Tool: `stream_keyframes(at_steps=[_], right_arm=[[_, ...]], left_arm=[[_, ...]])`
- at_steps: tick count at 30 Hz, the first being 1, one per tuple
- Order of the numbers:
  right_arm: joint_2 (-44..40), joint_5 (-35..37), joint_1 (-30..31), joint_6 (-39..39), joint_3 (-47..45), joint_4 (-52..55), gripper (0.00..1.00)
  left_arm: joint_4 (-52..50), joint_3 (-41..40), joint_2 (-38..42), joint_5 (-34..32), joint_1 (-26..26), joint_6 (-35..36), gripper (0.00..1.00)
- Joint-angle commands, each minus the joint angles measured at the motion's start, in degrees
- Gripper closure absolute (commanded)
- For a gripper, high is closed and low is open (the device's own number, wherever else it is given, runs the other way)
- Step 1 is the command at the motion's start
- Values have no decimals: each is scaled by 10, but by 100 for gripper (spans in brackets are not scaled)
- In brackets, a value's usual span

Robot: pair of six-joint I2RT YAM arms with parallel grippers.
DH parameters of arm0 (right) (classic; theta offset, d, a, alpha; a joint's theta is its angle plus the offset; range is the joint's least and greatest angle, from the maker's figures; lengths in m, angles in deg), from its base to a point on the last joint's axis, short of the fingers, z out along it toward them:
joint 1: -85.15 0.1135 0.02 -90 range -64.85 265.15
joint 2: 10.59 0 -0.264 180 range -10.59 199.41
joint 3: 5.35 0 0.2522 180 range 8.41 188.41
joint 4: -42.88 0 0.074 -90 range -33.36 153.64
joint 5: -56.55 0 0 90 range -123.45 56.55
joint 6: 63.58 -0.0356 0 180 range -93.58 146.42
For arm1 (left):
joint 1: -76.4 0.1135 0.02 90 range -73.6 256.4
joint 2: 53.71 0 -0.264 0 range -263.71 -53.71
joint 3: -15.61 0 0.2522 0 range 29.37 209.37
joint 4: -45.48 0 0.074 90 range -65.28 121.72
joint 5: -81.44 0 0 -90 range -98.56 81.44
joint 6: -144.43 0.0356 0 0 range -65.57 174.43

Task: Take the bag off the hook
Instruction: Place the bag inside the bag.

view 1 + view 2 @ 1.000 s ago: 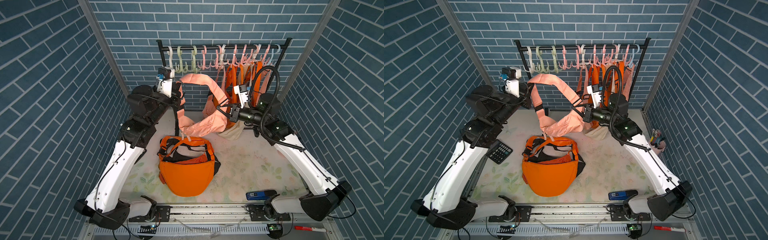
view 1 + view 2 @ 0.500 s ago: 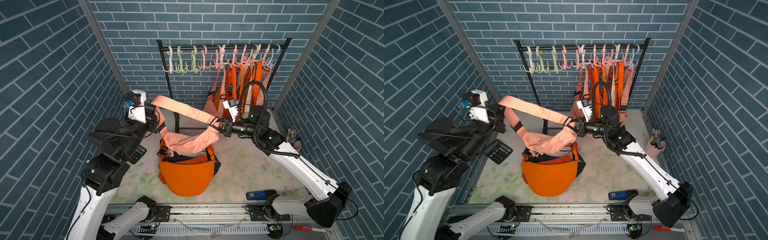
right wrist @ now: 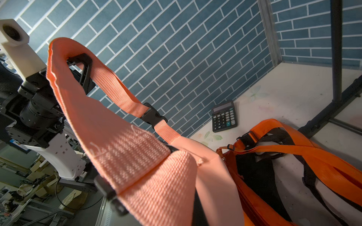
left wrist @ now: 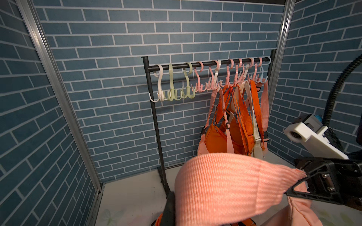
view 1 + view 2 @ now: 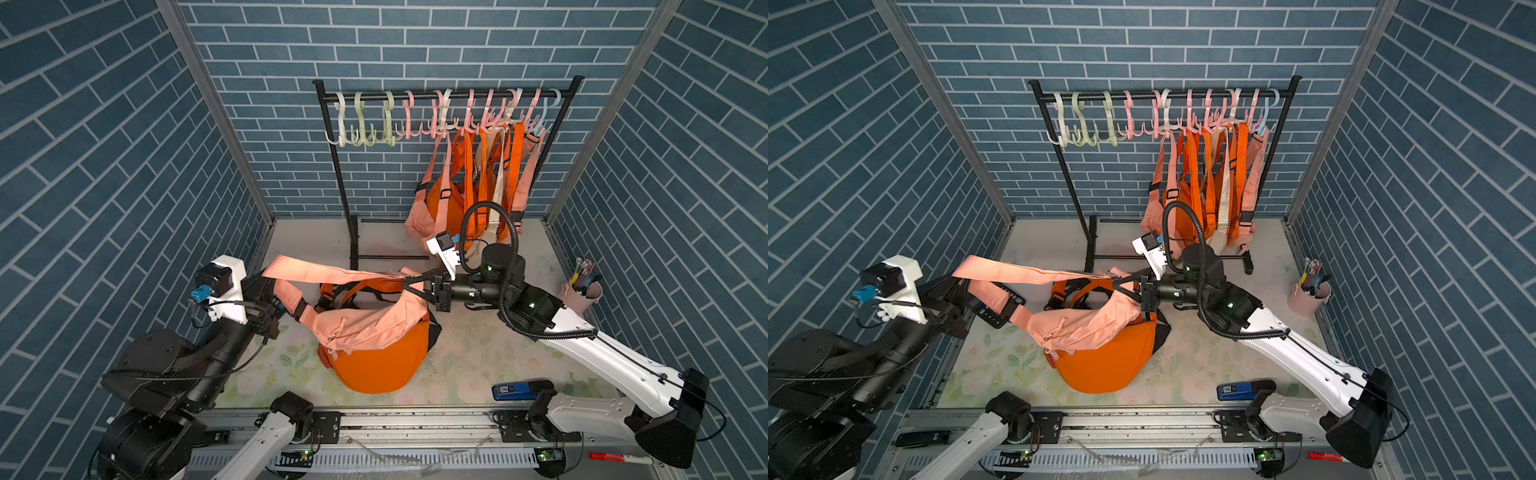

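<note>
Since a second ago, both arms are bringing the salmon-pink fabric sling bag (image 5: pixel 370 328) forward, clear of the black hook rack (image 5: pixel 341 195). It is hanging over the orange fabric bag (image 5: pixel 374 370) on the surface. The left gripper (image 5: pixel 270 291) and right gripper (image 5: pixel 409 284) fingers are clamping its webbing strap (image 5: pixel 328 272). Best lowering evenly, then releasing together.

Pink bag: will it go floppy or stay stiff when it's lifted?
Probably floppy: the pink bag sags between the left gripper and right gripper, slumping onto the orange bag. Likely light too, since pinching its strap seems enough to carry it.
</note>
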Motion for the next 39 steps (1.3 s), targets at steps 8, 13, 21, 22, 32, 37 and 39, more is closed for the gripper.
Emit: stream_keyframes(at_steps=[8,13,21,22,32,37,39], right_arm=[[-27,131,103,28,-75,-14,100],[-20,188,116,-27,-130,-77,100],[26,307,104,-117,-180,-121,100],[29,315,97,-127,-185,-125,100],[65,290,1,-182,-236,-170,100],[107,283,-26,-188,-255,-198,100],[128,257,-36,-192,-259,-215,100]], left_arm=[[-112,-8,86,52,1,-26,100],[-112,-58,113,37,3,-30,100],[-21,-170,18,-19,3,-26,100],[1,-178,-2,-24,3,-28,100],[198,-195,-241,-50,26,-43,100],[277,-176,-336,-19,78,-78,100],[283,-149,-380,-16,78,-70,100]])
